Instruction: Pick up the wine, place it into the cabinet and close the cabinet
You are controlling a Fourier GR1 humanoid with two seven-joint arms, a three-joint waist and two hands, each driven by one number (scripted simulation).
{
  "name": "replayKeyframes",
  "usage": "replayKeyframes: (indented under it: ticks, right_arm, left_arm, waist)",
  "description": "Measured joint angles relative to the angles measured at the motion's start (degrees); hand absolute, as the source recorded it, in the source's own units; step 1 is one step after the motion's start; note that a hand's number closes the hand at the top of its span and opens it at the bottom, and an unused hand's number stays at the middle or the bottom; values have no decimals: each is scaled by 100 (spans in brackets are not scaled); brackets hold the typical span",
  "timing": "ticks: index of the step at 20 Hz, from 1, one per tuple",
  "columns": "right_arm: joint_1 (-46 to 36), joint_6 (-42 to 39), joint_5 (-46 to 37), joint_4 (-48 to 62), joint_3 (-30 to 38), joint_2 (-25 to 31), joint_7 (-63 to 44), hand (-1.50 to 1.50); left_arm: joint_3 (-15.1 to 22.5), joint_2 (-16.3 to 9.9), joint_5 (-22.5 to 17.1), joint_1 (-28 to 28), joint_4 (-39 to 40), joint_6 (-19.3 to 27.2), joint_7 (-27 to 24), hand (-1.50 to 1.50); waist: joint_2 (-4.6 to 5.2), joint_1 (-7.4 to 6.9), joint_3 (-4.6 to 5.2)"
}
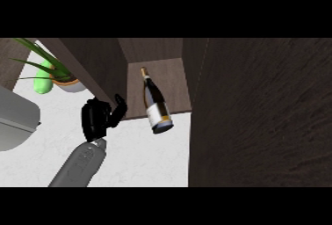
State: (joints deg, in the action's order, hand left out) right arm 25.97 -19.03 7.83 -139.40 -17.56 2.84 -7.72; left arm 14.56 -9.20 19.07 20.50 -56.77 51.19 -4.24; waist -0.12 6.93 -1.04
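We are looking at a home kitchen. A white marbled counter [149, 162] fills the lower left of the frame, and dark wood cabinet [259, 110] fronts rise along the right side and across the top, with one compartment open at upper centre. A wine bottle [154, 103] lies on that compartment's shelf, its base jutting past the shelf edge. In the upper left we see a potted plant [62, 74] beside a green cucumber-like vegetable [43, 79], and a grey appliance [16, 121] at the left edge.
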Motion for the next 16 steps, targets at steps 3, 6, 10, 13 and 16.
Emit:
replayKeyframes:
  ticks: [3,6,10,13,16]
  right_arm:
    - [-28,-40,15,12,5,5,30,-150]
    - [-34,-65,34,20,25,8,36,-150]
    - [-68,-107,56,41,29,24,20,-150]
    - [-80,-129,72,47,21,29,13,-150]
    - [-100,-136,91,52,48,27,8,-150]
  left_arm:
    - [-3,16,78,-48,-54,174,156,150]
    - [19,10,181,-90,-111,280,347,150]
    - [66,-12,376,-130,-169,405,606,150]
    - [123,-42,605,-135,-165,515,821,150]
    - [166,-63,825,-141,-160,610,1012,-150]
  waist:
    - [7,48,-4]
    - [11,84,-12]
    - [20,121,-24]
    - [18,143,-28]
    - [29,173,-27]
